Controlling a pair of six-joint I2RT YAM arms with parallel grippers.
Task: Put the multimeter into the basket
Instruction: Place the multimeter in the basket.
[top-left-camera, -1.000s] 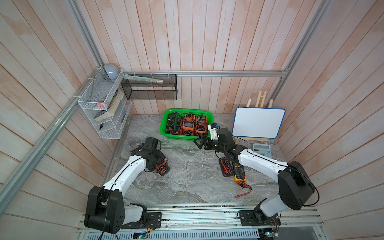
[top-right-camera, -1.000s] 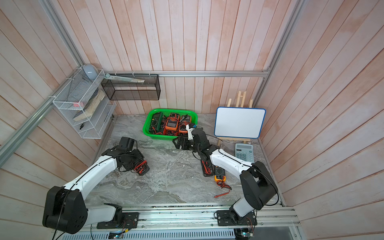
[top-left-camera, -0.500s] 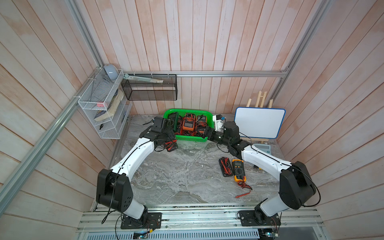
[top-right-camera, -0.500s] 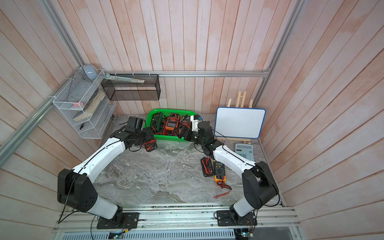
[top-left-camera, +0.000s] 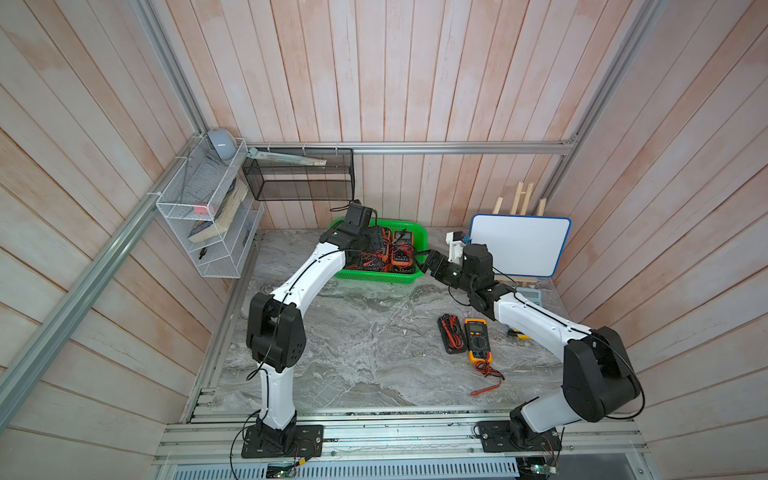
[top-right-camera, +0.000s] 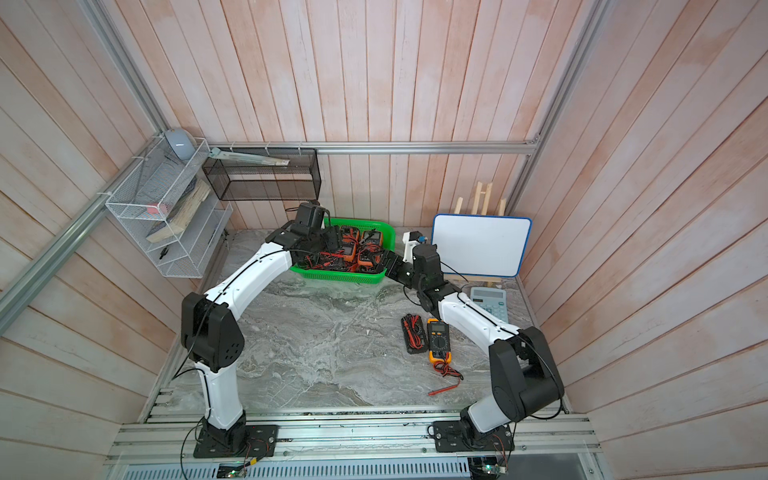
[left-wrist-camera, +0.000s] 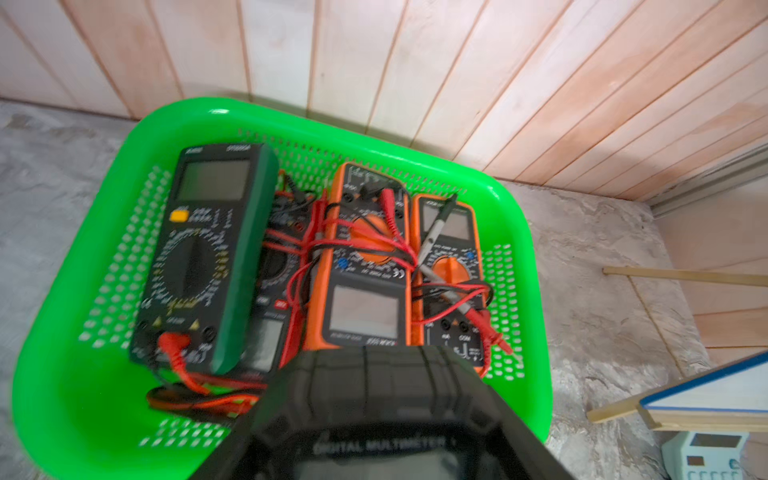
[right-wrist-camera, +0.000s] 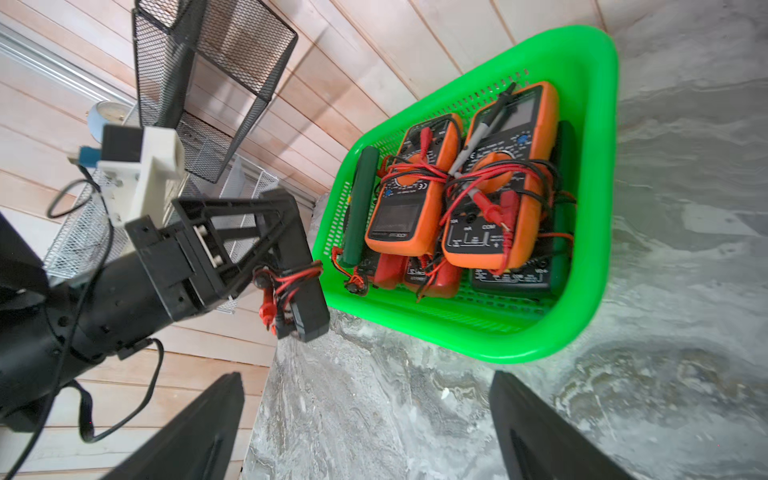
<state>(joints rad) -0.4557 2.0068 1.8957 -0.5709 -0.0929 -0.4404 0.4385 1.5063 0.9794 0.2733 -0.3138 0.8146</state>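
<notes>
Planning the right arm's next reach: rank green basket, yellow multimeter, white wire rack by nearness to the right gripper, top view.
1. green basket, beside the right gripper.
2. yellow multimeter, on the table toward the front.
3. white wire rack, on the left wall.

**A:** Top views look bright and even to me. Soft light from above, only faint shadows on the desk (top-left-camera: 374, 353). The wall planks (top-left-camera: 374, 83) fan out toward the edges though, so definitely a wide lens.

**B:** Yeah. Left wrist view is the worst, the close part at the bottom is smeary. The black multimeter (left-wrist-camera: 374, 415) up close is out of focus, lettering barely readable. Right wrist view is sharper but bent at the edges, with glare on the basket (right-wrist-camera: 602, 104) rim.
</notes>
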